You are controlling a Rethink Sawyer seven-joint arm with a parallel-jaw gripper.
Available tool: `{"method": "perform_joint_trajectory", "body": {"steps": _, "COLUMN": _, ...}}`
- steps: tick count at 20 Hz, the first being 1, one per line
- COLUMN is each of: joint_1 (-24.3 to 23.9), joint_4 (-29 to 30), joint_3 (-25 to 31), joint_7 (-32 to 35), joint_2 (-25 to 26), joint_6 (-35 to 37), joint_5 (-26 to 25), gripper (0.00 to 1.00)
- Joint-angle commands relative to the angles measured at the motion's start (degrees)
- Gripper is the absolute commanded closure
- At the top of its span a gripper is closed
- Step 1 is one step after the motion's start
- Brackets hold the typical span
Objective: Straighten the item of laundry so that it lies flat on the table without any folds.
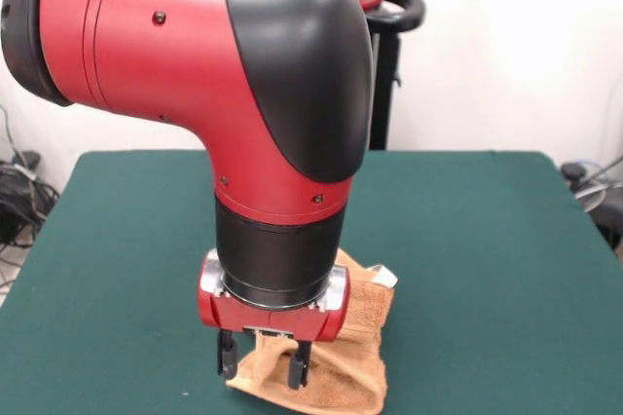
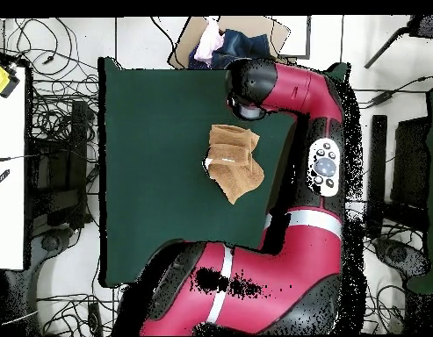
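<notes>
The red and black arm's two-fingered gripper [image 1: 265,364] hangs low over the near end of the small orange-tan terry-cloth towel [image 1: 336,366], which lies bunched on the large dark green felt-topped table [image 1: 467,269]. In the front view the dark fingers [image 1: 227,354] stand apart, and a raised ridge of cloth rises into the gap between them; whether the pads already touch that ridge cannot be told, and nothing shows them pressed shut on it. The towel sits near the table's middle, well in from the edge on the side facing the front camera, with its long axis running back away from that edge. It is plainly folded: the overhead view shows a narrow, creased shape [image 2: 234,161] with layers doubled over one another, and a small white tag [image 1: 386,278] shows at its far corner in the front view. The relation that matters is that nearly all the cloth lies behind and to one side of the fingers, towards open green felt. My judgement is that a pinch on this ridge, then a pull along that axis, would open the folds.
</notes>
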Motion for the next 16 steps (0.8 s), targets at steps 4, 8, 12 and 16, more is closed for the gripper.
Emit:
{"method": "perform_joint_trajectory", "body": {"steps": 4, "joint_1": 3.8, "joint_4": 1.8, "joint_3": 0.6, "joint_7": 0.4, "joint_2": 0.7, "joint_6": 5.9, "joint_5": -3.9, "gripper": 0.00}}
{"method": "perform_joint_trajectory", "body": {"steps": 8, "joint_1": 3.6, "joint_4": 1.7, "joint_3": 1.0, "joint_7": 0.5, "joint_2": 0.7, "joint_6": 6.1, "joint_5": -4.3, "gripper": 0.00}}
{"method": "perform_joint_trajectory", "body": {"steps": 12, "joint_1": 3.5, "joint_4": 1.6, "joint_3": 1.2, "joint_7": 0.4, "joint_2": 0.8, "joint_6": 6.2, "joint_5": -4.5, "gripper": 0.00}}
{"method": "perform_joint_trajectory", "body": {"steps": 16, "joint_1": 3.5, "joint_4": 1.4, "joint_3": 1.1, "joint_7": 0.4, "joint_2": 0.9, "joint_6": 6.2, "joint_5": -4.6, "gripper": 0.00}}
